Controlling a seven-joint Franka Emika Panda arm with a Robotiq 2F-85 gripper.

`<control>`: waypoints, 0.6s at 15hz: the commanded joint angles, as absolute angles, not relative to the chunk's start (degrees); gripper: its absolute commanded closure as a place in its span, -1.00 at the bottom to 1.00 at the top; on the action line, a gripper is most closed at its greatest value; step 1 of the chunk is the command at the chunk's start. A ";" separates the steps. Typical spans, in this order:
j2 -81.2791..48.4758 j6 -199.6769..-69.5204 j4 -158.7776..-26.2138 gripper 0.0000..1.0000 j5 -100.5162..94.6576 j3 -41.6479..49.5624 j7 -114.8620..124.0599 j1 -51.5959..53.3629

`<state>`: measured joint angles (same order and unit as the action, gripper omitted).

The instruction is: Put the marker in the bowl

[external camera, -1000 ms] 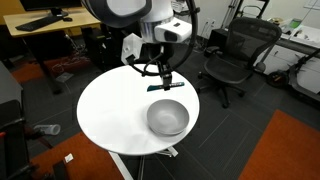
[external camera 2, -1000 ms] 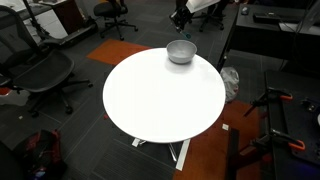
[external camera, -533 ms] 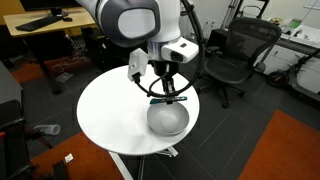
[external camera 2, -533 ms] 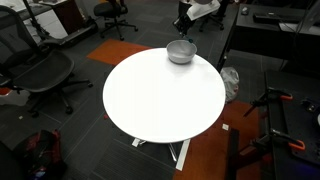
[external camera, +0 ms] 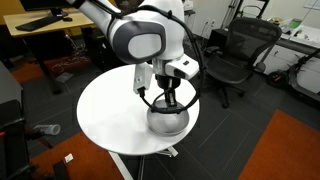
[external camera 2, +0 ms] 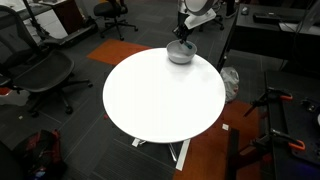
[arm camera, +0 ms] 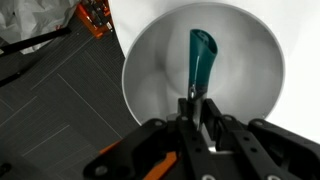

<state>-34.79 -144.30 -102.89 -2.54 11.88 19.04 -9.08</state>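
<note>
Tool (arm camera: pixel 198 112) now down over bowl (arm camera: pixel 148 80) | clamped on marker (arm camera: pixel 200 58)

My wrist camera looks down into the bowl (arm camera: pixel 150 70) from close; both exterior views share it from farther, higher.

A: What carries the things?

B: A round white bench (external camera: pixel 108 112) on a white central base, over dark floor.

A: What lies directly on it?

B: A light grey-white bowl (external camera: pixel 171 127), upright. In both exterior views it sits near the bench's edge, well off the middle.

A: And from the wrist?

B: The bowl's smooth inner wall, seen from above.
</note>
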 commanded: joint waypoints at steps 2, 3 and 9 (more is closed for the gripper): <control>-36.55 -145.77 -100.98 -0.16 -0.66 11.70 17.48 -9.31; -36.38 -146.32 -101.27 -0.30 -0.60 11.77 17.52 -9.23; -30.52 -147.94 -105.81 -1.00 -0.71 11.82 17.22 -8.18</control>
